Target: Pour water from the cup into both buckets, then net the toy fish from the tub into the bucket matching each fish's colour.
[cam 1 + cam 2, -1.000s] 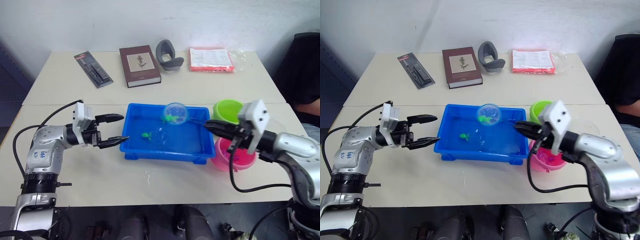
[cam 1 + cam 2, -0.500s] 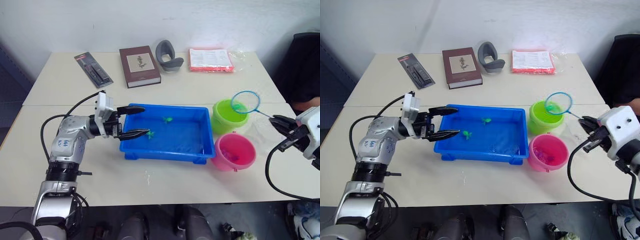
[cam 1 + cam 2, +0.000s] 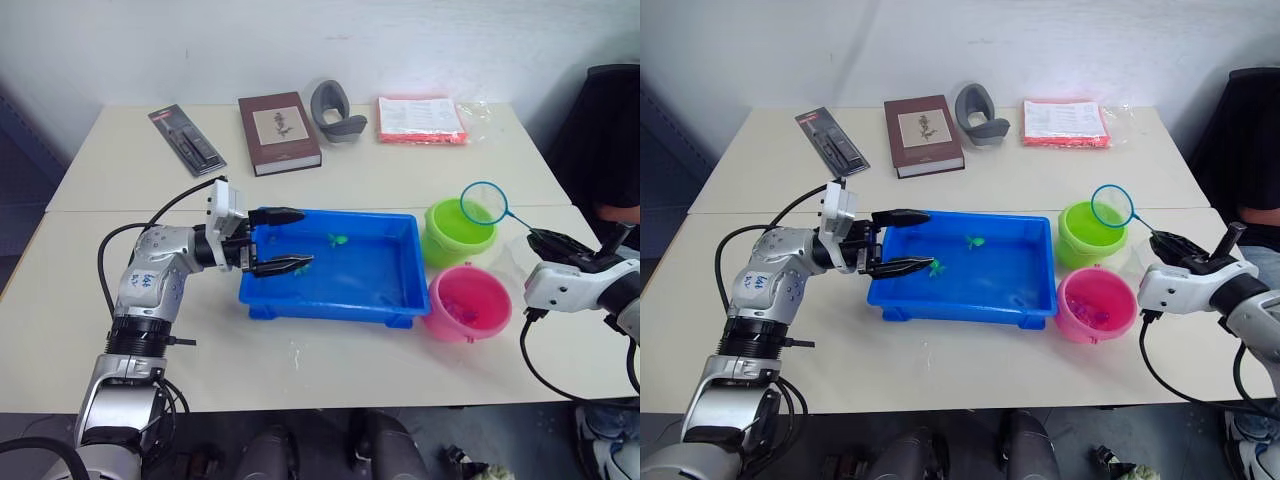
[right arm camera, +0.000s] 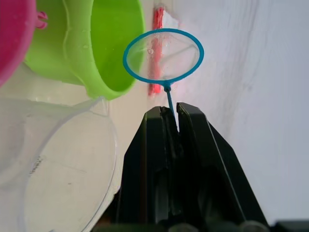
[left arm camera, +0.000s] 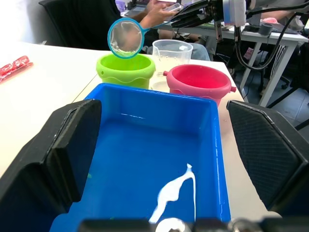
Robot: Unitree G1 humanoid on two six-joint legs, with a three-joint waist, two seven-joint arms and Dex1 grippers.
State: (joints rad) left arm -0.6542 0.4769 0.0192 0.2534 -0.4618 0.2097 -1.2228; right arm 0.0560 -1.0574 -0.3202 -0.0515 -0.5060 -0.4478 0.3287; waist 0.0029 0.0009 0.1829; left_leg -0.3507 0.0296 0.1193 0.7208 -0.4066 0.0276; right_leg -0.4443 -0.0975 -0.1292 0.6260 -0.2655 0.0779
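with the right claw (image 4: pixel 172 112) clamped on the net (image 4: pixel 163 54) above the green bucket (image 3: pixel 457 231), two green fish (image 3: pixel 338 240) remain beside the spread left claw (image 3: pixel 292 240).

Shallow rectangular bright blue plastic tub (image 3: pixel 395 302) with rolled rim, flat on the tabletop, holding a film of water. Inside the tub, two tiny bright green plastic fish: one (image 3: pixel 338 239) near the far wall, one (image 3: pixel 933 267) toward the left end. Right of the tub, small round lime green plastic bucket (image 3: pixel 455 232), upright and open, beside the tub's far right corner. Nearer than that, touching or just beside the tub's near right corner, small round pink plastic bucket (image 3: pixel 468 305), upright, with small pink pieces inside. Right of both buckets, clear transparent plastic cup (image 5: pixel 172 49) with pouring lip, upright.
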